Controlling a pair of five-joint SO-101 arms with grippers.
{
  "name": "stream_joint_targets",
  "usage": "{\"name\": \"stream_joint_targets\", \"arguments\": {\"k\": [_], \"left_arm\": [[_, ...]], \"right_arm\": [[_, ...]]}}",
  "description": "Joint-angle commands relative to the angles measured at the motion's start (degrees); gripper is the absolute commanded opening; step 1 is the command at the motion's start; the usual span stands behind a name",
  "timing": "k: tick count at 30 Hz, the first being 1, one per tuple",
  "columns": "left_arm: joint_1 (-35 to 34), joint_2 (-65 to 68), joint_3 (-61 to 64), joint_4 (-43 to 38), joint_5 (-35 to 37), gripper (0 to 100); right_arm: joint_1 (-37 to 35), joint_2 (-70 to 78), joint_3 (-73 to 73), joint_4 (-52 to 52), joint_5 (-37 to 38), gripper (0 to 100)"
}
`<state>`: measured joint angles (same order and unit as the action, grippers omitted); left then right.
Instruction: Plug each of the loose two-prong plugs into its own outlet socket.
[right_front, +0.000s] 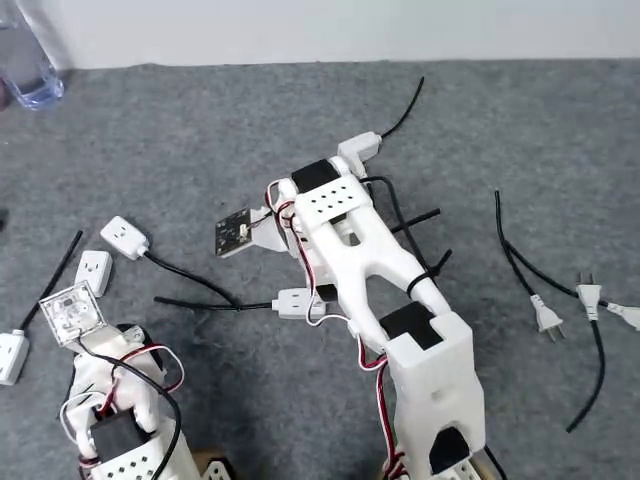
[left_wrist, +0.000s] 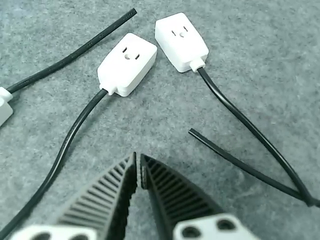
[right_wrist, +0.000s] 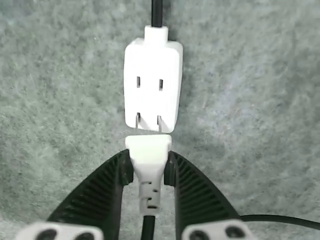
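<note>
My right gripper is shut on a white two-prong plug. Its prongs are over the near end of a white outlet socket, with their tips at its nearer pair of slots. In the high view this socket lies at the tip of the right arm, past mid-table. My left gripper is shut on nothing, hovering low over the carpet just short of two white sockets. These sockets lie at the left in the high view. Loose plugs lie at the far right.
Another white socket lies at the left edge, and a white connector block lies beside the right arm. Black cables cross the grey carpet. A clear bottle stands at the back left corner.
</note>
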<state>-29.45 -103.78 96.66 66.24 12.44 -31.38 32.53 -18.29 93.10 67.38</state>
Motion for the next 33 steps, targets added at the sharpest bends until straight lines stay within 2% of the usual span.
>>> {"name": "stream_joint_targets", "arguments": {"k": [1,6,20,33], "left_arm": [[-0.3,-0.7,-0.3,0.1,-0.4,1],[-0.3,-0.7,-0.3,0.1,-0.4,1],[-0.3,-0.7,-0.3,0.1,-0.4,1],[-0.3,-0.7,-0.3,0.1,-0.4,1]], "right_arm": [[-3.8,0.0,0.1,-1.0,-1.1,0.9],[-4.1,-1.5,0.1,0.3,-2.4,0.9],[-10.7,-1.6,0.1,0.9,-5.8,0.9],[-2.4,3.1,0.2,0.9,-5.6,0.9]]}}
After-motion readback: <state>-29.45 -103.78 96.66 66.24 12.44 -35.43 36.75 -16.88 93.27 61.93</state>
